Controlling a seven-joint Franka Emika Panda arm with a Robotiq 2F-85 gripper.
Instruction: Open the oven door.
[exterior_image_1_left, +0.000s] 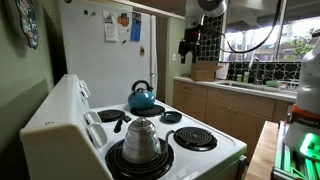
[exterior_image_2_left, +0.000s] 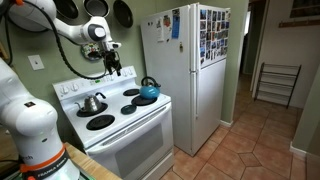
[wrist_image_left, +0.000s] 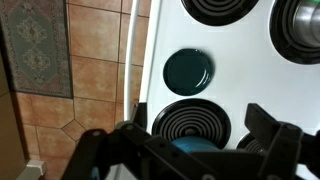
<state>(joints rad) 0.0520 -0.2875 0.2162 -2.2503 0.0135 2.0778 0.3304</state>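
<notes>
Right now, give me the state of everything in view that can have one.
oven door: shut.
gripper: open, holding nothing.
fridge door: shut.
blue kettle: upright on the stovetop.
silver kettle: upright on the stovetop.

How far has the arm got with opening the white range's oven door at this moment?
Done: nothing yet. The white enamel oven door sits flush shut. In hand: only the approach. The black Robotiq gripper hangs open above the front part of the stovetop, holding nothing. Left: come round to the range's front, descend, grip the door's top edge and pull it down.
</notes>
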